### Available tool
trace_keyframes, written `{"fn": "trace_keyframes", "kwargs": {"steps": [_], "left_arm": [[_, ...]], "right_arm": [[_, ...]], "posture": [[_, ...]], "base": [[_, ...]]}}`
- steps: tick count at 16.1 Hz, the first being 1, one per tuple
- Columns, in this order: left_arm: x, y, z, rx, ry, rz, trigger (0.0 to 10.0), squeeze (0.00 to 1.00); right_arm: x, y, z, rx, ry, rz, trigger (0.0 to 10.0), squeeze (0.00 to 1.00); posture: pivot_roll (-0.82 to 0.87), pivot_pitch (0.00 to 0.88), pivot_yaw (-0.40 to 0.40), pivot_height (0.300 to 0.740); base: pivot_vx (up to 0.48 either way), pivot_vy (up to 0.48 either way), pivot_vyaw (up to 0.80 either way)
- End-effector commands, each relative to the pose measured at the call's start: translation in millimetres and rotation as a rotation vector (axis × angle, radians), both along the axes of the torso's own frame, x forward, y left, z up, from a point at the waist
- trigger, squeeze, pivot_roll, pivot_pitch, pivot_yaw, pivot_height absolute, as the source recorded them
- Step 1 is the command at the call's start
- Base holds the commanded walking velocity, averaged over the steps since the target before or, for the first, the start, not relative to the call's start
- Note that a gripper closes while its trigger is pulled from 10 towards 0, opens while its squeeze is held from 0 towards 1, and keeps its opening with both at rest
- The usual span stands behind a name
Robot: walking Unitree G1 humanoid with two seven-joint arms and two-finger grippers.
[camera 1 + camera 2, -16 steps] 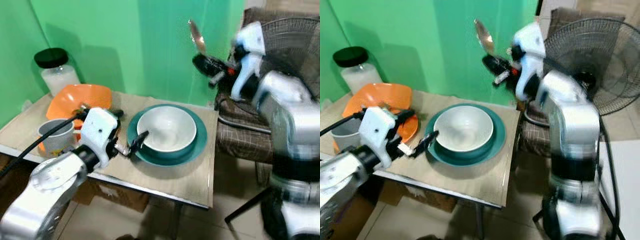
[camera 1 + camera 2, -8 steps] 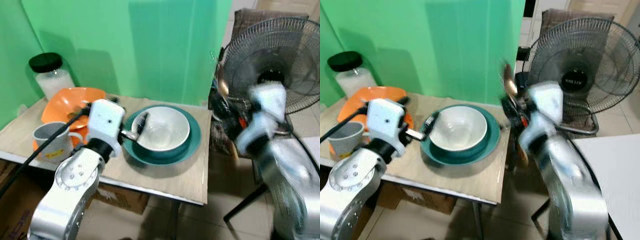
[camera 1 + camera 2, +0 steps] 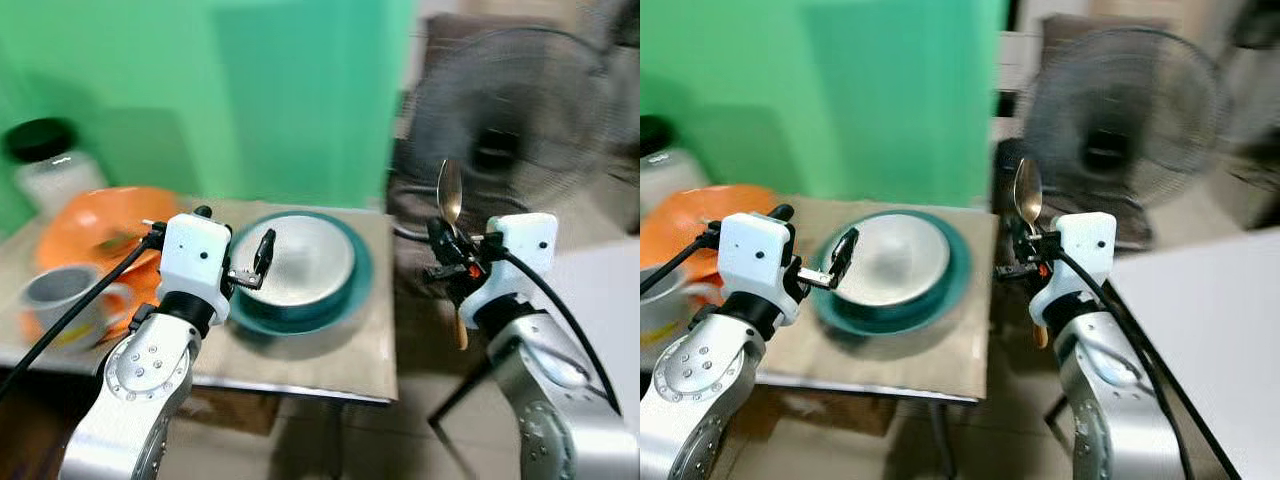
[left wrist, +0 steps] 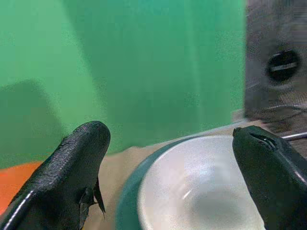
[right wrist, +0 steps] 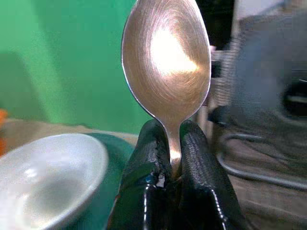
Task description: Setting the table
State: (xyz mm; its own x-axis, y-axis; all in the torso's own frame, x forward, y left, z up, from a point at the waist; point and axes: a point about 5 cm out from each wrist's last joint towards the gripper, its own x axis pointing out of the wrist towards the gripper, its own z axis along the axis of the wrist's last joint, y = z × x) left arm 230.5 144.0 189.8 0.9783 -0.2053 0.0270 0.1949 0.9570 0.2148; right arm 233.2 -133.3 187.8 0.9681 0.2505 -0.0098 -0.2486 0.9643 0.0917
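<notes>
While the right end effector (image 3: 447, 243) pinches a spoon (image 5: 167, 57) by its neck, bowl end up and long axis upright, it hangs off the worktop's (image 3: 330, 350) right edge. The white bowl (image 3: 295, 264) on the teal plate (image 3: 352, 290) lies to its left, so placing the spoon beside them means travelling leftward. The left end effector (image 3: 255, 262) sits nearer, fingers spread wide and empty, just over the bowl's left rim.

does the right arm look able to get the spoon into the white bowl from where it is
Probably yes. The right tool grips the spoon upright just off the table's right edge, and nothing stands between it and the white bowl; the left tool hovers at the bowl's far side.
</notes>
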Motion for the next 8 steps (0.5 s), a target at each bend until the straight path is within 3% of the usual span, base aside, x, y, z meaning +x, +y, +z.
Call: {"fn": "trace_keyframes", "kwargs": {"steps": [1,8], "left_arm": [[1.8,1.8,3.9,-0.005,-0.024,0.017,10.0,0.0],[0.7,4.3,4.4,-0.025,-0.019,0.039,10.0,0.0]], "right_arm": [[0.7,5.2,1.3,0.005,-0.02,0.015,10.0,0.0],[7.6,8.8,-5.9,-0.011,0.019,0.029,10.0,0.0]], "posture": [[-0.07,0.006,0.02,0.74],[-0.06,0.007,0.011,0.74]], "base": [[0.0,0.0,-0.8],[0.0,0.0,-0.8]]}}
